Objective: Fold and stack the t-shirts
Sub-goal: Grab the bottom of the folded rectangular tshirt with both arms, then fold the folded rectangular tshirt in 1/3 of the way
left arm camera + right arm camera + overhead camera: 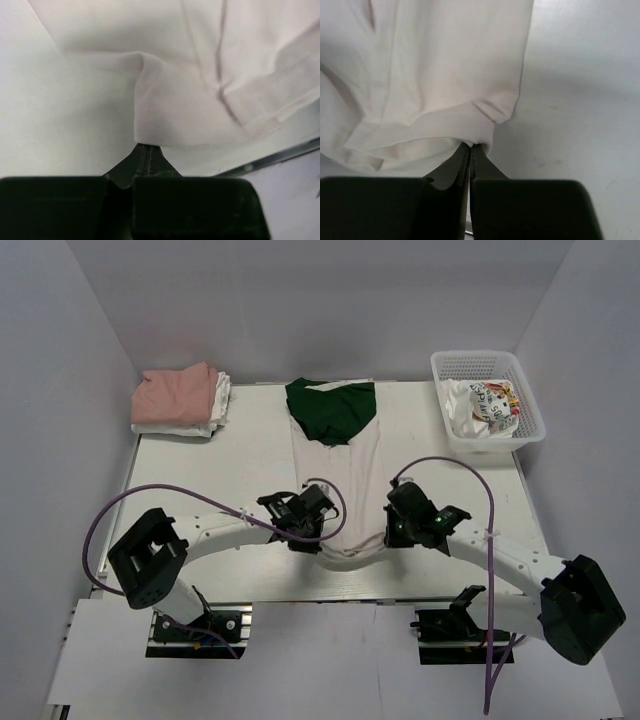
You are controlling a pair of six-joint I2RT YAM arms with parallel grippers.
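Observation:
A white t-shirt [340, 485] with dark green sleeves folded over its top lies lengthwise in the middle of the table. My left gripper [303, 530] is shut on its near left hem corner [150, 135]. At the near right hem corner [482, 137] my right gripper [393, 532] is shut on the cloth, jaws pressed together. A folded salmon-pink t-shirt [175, 395] rests on a folded white one [215, 410] at the far left.
A white plastic basket [535, 400] at the far right holds a crumpled printed cloth [485, 405]. The table's near edge [330, 592] runs just below both grippers. White walls enclose the table on the left, right and back.

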